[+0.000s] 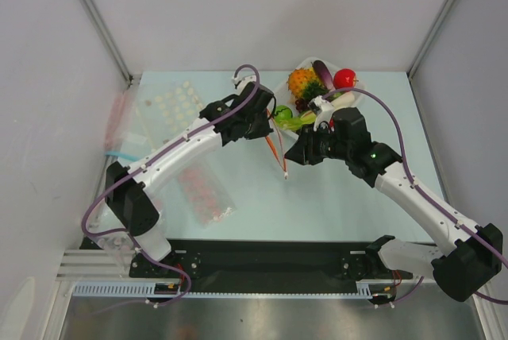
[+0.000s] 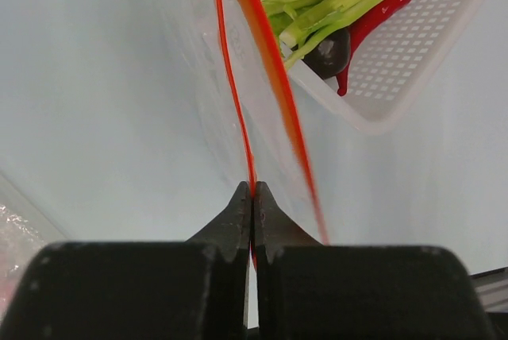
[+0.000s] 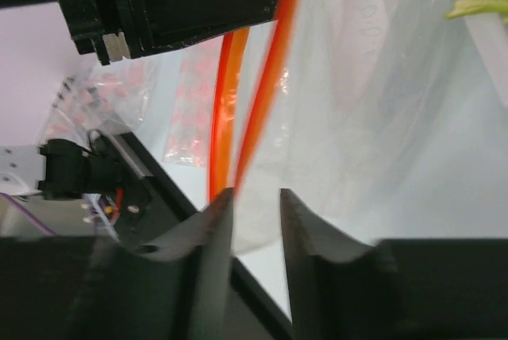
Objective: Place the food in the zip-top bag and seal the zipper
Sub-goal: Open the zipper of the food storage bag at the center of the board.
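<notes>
Clearly the task is at an early stage: the pineapple (image 1: 302, 82), red fruit (image 1: 344, 78) and green fruit (image 1: 283, 112) all lie in the basket (image 2: 413, 46) at the far side of the desk (image 1: 333, 197), and nothing shows inside the bag (image 2: 206, 94). It hangs between the arms, just beside the basket, with the two strips of its zipper (image 2: 270, 78) parted. The left gripper (image 2: 252, 197) is pinched tight on one strip. The right gripper (image 3: 255, 205) stands narrowly apart, with a strip running down to its jaws but not visibly clamped. Loading each piece and pressing the zipper closed remain.
</notes>
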Robot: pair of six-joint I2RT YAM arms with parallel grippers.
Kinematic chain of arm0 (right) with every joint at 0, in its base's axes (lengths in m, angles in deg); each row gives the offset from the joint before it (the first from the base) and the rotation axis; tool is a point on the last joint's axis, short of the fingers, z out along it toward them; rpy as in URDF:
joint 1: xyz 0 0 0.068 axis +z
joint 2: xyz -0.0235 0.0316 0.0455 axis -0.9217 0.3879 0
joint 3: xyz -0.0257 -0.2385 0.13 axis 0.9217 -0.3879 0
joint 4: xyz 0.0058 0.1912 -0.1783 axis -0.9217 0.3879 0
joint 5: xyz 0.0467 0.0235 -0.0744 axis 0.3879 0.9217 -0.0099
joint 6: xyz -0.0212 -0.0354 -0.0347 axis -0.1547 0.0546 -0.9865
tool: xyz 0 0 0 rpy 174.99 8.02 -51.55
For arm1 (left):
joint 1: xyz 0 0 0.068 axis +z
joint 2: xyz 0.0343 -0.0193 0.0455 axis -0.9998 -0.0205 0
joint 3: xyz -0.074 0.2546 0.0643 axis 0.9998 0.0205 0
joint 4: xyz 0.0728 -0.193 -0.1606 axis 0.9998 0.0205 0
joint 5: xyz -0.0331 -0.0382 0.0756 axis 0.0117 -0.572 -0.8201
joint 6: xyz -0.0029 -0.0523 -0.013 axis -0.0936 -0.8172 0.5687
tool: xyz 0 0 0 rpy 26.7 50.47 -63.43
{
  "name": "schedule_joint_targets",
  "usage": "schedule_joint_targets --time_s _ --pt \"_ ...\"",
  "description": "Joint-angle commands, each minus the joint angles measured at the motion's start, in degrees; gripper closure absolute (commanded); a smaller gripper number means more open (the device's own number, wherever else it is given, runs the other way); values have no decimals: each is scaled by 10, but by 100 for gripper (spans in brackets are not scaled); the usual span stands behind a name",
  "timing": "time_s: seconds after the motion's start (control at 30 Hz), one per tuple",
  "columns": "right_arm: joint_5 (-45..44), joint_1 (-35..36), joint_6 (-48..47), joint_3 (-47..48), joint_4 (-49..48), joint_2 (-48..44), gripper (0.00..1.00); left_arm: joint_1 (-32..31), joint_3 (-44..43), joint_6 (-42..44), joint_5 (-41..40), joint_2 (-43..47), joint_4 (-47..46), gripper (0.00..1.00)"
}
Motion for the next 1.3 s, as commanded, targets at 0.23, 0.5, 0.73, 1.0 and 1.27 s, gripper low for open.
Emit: schedule_joint_targets --time_s 0.23,0.5,0.73,1.0,1.27 --pt "-30 -1 -27 54 1 30 50 -38 -53 49 -34 10 21 100" --pt "-34 -1 -21 65 -14 38 45 -65 -49 37 -29 3 25 100" --pt "-36 -1 -17 64 -14 51 44 -77 -51 30 -27 -1 22 100" --pt "-42 -2 -12 60 -23 32 44 -80 -47 23 -26 -5 24 100" --pt "-46 -3 -6 44 -40 8 44 -80 -45 18 -20 -8 21 100"
